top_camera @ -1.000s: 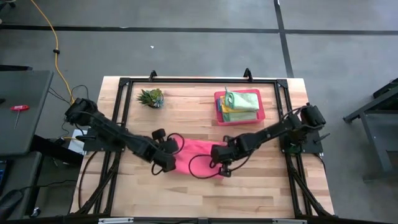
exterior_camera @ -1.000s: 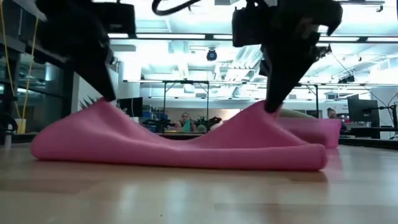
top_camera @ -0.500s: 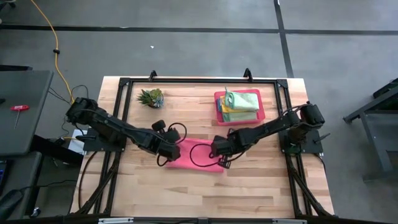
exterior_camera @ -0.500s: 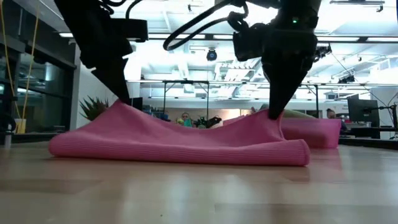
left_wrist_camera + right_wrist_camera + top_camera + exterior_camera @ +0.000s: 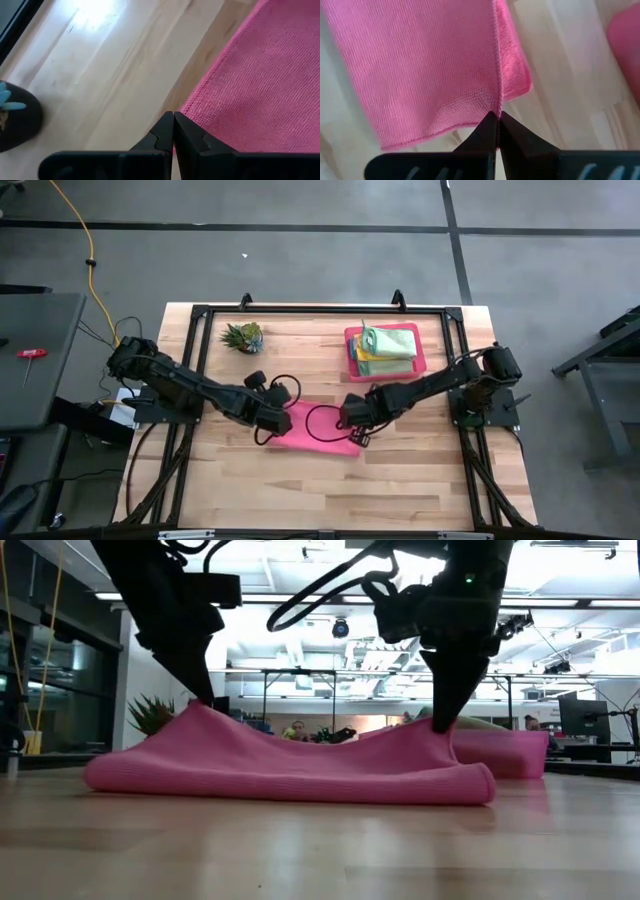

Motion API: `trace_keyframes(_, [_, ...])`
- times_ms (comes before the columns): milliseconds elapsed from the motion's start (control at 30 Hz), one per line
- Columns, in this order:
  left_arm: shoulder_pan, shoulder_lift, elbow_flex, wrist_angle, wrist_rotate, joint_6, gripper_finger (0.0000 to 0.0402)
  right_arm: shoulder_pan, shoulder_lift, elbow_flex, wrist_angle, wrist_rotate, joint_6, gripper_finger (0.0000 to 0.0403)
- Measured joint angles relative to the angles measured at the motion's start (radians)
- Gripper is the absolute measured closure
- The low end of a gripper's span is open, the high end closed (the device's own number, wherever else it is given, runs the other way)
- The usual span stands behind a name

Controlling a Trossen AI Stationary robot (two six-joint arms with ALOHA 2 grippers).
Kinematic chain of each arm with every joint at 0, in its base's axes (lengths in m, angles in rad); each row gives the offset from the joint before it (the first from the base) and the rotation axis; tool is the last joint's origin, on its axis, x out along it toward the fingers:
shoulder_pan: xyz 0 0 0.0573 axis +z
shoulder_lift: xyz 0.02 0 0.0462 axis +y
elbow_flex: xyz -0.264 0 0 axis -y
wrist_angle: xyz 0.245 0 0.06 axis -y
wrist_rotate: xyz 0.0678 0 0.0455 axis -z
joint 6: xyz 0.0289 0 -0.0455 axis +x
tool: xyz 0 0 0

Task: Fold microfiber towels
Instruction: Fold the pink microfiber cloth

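Two tools, left point(image 5: 268, 427) and right point(image 5: 352, 427), each pinch one pink towel point(image 5: 320, 430).

I see the pink towel point(image 5: 420, 65) as soft cloth with a fine ribbed weave and a stitched hem, matt all over. My bench point(image 5: 300, 480) is pale wood in glued strips, smooth, with a light sheen where the lamp falls. The tray point(image 5: 420, 367) looks like rigid pink plastic. The folded towels point(image 5: 385, 345) inside it are matt cloth. My fingers point(image 5: 187, 140) look like matt black plastic.
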State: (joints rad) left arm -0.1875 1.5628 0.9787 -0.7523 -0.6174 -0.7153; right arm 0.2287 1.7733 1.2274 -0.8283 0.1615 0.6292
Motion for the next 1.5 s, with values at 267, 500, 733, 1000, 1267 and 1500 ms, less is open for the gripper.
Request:
trace_keyframes(267, [-0.002,0.0,0.0,-0.006,0.007,-0.037,0.0401,-0.013,0.0,0.0,-0.007,0.032,-0.007,0.0403])
trace_keyframes(500, [-0.022,0.0,0.0,-0.016,0.0,-0.089,0.0401,-0.031,0.0,0.0,-0.019,0.036,-0.027,0.0403])
trace_keyframes(733, [-0.025,0.0,0.0,-0.031,-0.023,-0.093,0.0401,-0.048,0.0,0.0,-0.019,0.026,-0.027,0.0403])
trace_keyframes(1000, [-0.023,0.0,0.0,-0.037,-0.023,-0.048,0.0394,-0.048,0.0,0.0,-0.019,0.025,-0.018,0.0403])
trace_keyframes(1267, [-0.022,0.0,0.0,-0.041,-0.054,-0.013,0.036,-0.049,0.0,0.0,-0.018,0.026,-0.024,0.0403])
trace_keyframes(1500, [-0.022,0.0,0.0,-0.067,-0.077,-0.006,0.0319,-0.051,0.0,0.0,-0.017,0.046,-0.027,0.0402])
